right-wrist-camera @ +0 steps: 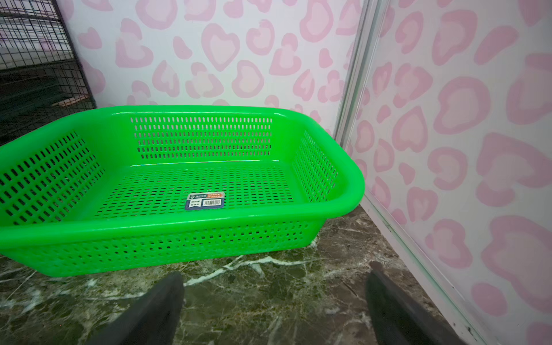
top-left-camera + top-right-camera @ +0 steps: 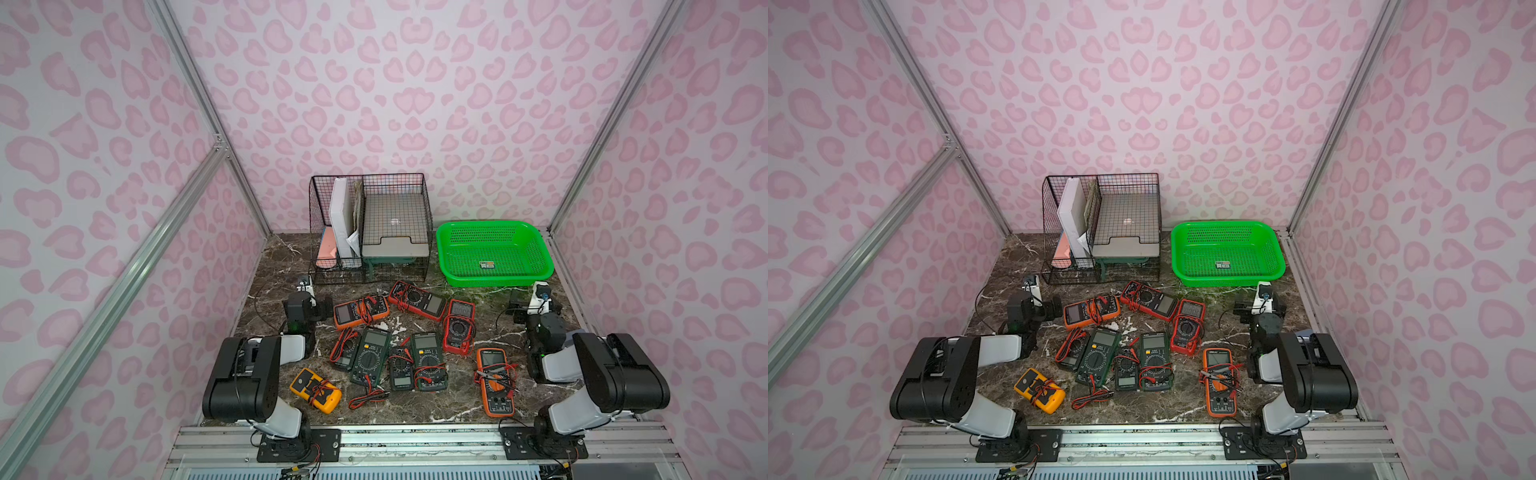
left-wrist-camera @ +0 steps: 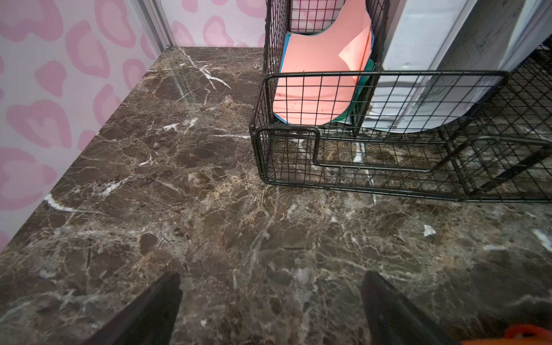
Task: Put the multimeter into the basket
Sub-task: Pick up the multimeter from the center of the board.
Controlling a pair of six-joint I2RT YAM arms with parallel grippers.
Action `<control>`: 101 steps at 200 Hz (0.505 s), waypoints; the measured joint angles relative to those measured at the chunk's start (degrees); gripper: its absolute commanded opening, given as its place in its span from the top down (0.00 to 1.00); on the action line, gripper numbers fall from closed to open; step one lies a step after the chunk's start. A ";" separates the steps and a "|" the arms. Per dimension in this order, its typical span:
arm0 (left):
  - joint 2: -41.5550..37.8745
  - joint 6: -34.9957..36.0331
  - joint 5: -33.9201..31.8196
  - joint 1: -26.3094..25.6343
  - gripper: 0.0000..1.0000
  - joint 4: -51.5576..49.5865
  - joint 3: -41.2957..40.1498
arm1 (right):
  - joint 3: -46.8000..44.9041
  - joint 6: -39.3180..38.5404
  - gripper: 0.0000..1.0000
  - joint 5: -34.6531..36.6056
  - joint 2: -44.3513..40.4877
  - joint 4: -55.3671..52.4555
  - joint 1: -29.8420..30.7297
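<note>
Left claw (image 3: 271, 273) and right claw (image 1: 274, 270) — spread, empty — are flanking mid-frame multimeters (image 2: 426, 353); basket (image 2: 494, 280) is sitting just above right claw.

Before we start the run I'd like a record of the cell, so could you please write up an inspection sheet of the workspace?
Surface: dark marble tabletop, no spills seen.
Job's things: green basket at the back right, holding only a label sticker; nine multimeters lie on the tabletop, none in the basket.
Clutter: black wire organiser with papers, beside the basket.
End effectors: left end effector and right end effector both open, empty, over bare marble.
Cables: red and black test leads wrapped on or trailing from the multimeters.
Surroundings: pink patterned walls, aluminium frame.
</note>
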 measured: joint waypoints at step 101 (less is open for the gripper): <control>0.00 0.00 0.00 0.00 0.02 0.00 0.00 | -0.52 -0.52 0.00 -0.24 -0.04 0.24 0.74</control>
